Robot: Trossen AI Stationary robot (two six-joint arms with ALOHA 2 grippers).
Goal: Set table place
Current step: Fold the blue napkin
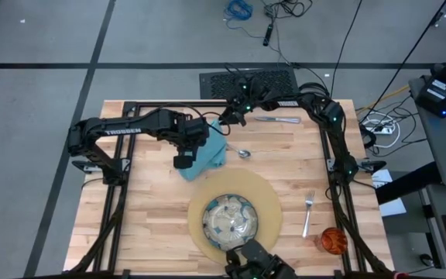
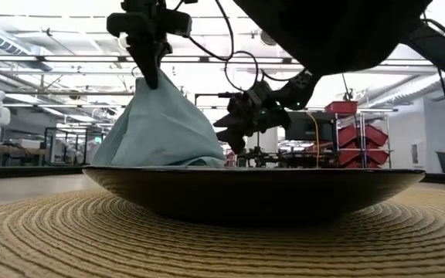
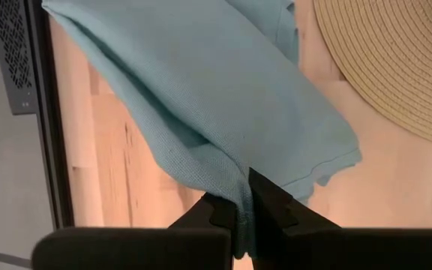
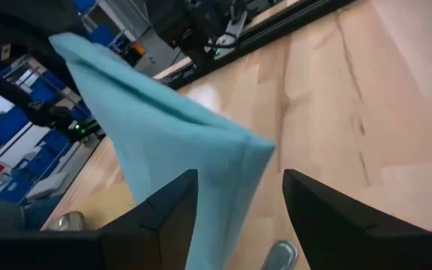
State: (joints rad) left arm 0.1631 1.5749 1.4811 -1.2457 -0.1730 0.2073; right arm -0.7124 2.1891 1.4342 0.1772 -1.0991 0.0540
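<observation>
We saw the left gripper (image 1: pixel 184 161) pinching the teal napkin (image 1: pixel 207 153) and lifting it into a peak, its lower folds on the table (image 1: pixel 145 225) beside the placemat (image 1: pixel 269 203) (plate (image 1: pixel 229 223) on it). The right gripper (image 1: pixel 227 118) stood open beside the napkin's far corner.

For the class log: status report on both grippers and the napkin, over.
Left gripper shut on the napkin, lifting it in a peak. Right gripper open, at napkin's far corner. Spoon beside cloth; plate on placemat.
</observation>
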